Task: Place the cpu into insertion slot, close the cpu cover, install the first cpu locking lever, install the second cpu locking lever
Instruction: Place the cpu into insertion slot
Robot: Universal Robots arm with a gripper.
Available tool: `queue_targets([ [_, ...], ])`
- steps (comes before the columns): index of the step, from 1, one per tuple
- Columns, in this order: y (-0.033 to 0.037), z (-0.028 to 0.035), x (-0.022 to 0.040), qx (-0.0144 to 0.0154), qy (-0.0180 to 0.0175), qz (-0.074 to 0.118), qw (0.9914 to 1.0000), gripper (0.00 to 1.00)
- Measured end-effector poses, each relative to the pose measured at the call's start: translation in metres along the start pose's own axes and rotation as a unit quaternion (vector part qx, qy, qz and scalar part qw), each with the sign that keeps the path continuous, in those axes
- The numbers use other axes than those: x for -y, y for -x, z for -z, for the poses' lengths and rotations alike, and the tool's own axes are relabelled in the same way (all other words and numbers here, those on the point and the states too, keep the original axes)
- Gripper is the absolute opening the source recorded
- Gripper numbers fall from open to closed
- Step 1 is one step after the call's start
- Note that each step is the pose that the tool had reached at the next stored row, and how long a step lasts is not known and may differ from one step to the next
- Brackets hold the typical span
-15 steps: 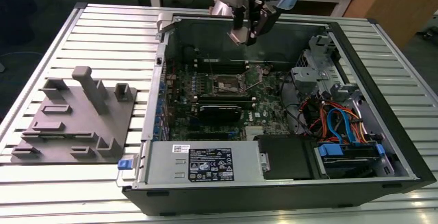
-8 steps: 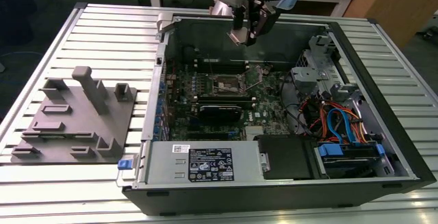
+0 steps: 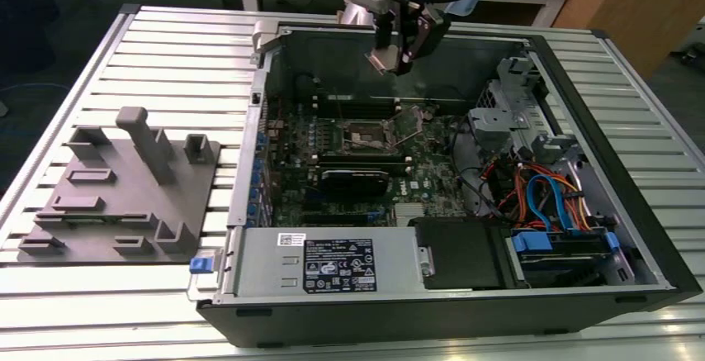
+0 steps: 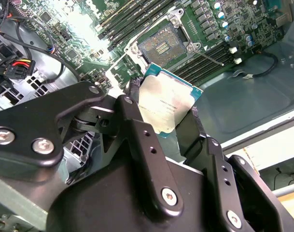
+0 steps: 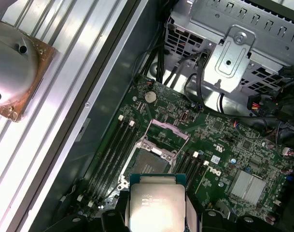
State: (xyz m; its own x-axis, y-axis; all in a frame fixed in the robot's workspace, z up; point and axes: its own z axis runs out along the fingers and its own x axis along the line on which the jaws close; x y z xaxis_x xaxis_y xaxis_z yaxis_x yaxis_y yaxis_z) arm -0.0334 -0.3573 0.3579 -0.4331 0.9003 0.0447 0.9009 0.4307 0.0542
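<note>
My gripper (image 3: 388, 62) hangs above the open computer case near its back wall, shut on the cpu (image 3: 382, 64). In both wrist views the cpu (image 4: 166, 107) (image 5: 157, 204) is a silver-topped square chip clamped by its edges between the black fingers (image 4: 196, 126). The insertion slot (image 3: 369, 135) (image 4: 162, 46) (image 5: 147, 166) lies on the green motherboard below the chip, dark centre bare. The cpu cover (image 5: 165, 135) stands tilted up at the socket's right side in the exterior view. A thin locking lever (image 4: 212, 58) sticks out beside the socket.
Long memory slots (image 5: 115, 152) flank the socket. A black card (image 3: 352, 181), power supply (image 3: 330, 266), drive cage (image 3: 507, 117) and coloured cables (image 3: 540, 196) crowd the case. A grey fixture tray (image 3: 121, 196) sits on the slatted table at the exterior view's left.
</note>
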Motion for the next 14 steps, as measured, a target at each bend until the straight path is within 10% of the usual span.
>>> queue_targets([
  [8,0.0003,-0.0053,0.0004,0.0005,-0.0012,-0.015,0.99989,0.54],
  [14,0.0005,-0.0106,0.0006,0.0043,0.0006,-0.066,0.99783,0.54],
])
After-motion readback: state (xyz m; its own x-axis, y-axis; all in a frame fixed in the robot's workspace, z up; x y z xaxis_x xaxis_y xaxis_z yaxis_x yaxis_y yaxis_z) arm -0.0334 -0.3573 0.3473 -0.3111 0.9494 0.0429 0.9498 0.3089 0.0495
